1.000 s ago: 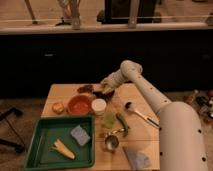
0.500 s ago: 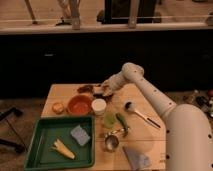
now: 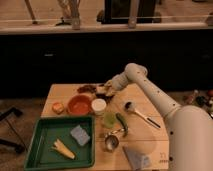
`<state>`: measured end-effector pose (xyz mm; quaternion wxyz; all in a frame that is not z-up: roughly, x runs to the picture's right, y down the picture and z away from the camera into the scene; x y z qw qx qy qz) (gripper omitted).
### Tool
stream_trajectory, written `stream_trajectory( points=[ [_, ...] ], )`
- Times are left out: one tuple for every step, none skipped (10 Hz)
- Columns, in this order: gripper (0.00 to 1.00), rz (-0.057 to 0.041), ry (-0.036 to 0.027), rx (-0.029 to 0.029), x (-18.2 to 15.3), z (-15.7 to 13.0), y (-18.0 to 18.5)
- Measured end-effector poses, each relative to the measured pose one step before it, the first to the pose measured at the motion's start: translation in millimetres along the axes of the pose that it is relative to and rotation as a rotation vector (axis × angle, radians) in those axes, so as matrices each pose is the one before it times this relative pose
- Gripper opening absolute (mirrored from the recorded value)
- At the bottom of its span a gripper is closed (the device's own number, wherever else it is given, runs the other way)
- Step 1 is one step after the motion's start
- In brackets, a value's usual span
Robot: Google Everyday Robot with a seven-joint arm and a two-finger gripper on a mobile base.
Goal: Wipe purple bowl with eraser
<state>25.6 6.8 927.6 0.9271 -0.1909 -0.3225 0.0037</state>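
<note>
The purple bowl is a small, very dark, shallow dish at the back of the wooden table, behind the orange-red bowl. My gripper is low over the table at the dark bowl's right edge, with the white arm reaching in from the right. A small pale thing shows at the gripper's tip; I cannot tell whether it is the eraser.
A green tray at front left holds a blue sponge and a yellow piece. Also on the table are a white cup, a green cup, a green vegetable, a metal cup, a ladle, a grey block and an orange item.
The gripper has shifted slightly sideways beside the dark bowl's right edge. The other objects have not moved.
</note>
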Motion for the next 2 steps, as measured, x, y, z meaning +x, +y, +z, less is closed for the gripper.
stream_trajectory(
  points=[
    [0.00, 0.00744, 0.01309, 0.01061, 5.37, -2.38, -3.33],
    [0.00, 0.00483, 0.00855, 0.00626, 3.90, -0.73, -2.10]
  ],
)
